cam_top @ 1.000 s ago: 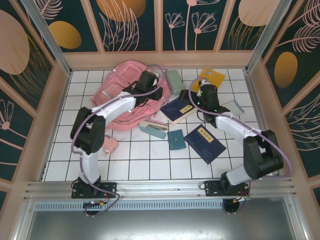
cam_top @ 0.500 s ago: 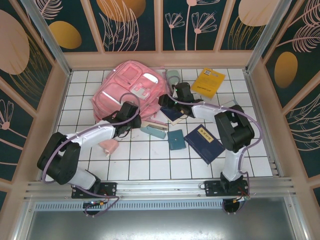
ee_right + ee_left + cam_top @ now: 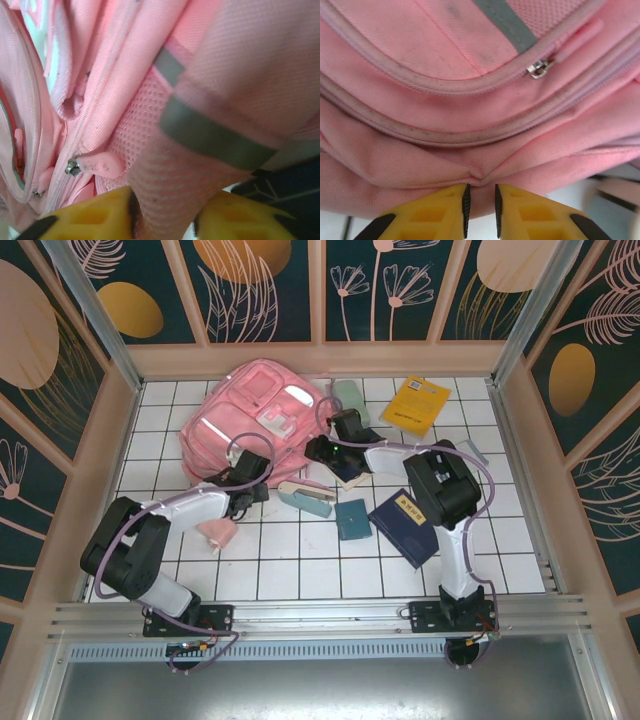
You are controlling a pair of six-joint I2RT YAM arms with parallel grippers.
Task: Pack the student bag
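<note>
Since a second ago both arms have swung in onto the backpack point(image 3: 240, 405), which now looks a little more bunched. The left pincer point(image 3: 480, 192) is part open and empty at its near edge, below a zip. The backpack lies front up on the far left of the counter point(image 3: 300, 560), long axis slanting from near left to far right. The right pincer point(image 3: 165, 212) grasps a mesh band on its right side.
</note>
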